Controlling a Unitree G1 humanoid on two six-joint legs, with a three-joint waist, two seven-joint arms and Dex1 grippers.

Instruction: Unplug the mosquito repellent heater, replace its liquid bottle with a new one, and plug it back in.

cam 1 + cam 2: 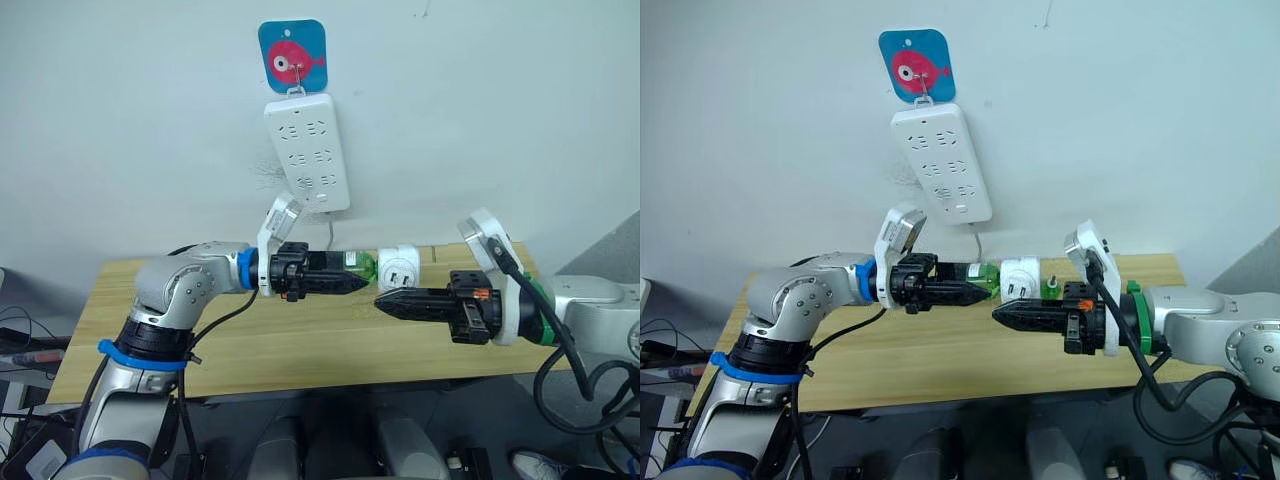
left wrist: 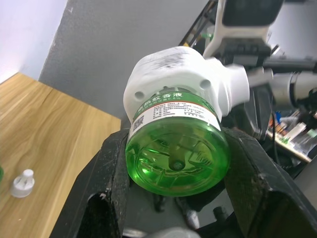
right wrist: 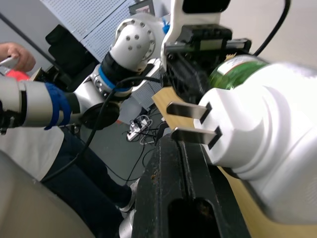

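The left gripper is grasping the green bottle screwed into the heater; the right gripper is sitting clenched just beneath.

Unit is off the wall: the power strip hangs with all its sockets unoccupied and open wall around it; its cord drops behind the heater. A fish hook plate sits just above the strip.

Mid-air over the surface, the left end effector clamps the green bottle, and the heater projects beyond its fingertips. Prongs are exposed.

The right end effector sits just below and in front of the heater, fingers together, crowding that side.

A small white cap lies on the surface; the wood near the front edge is bare.
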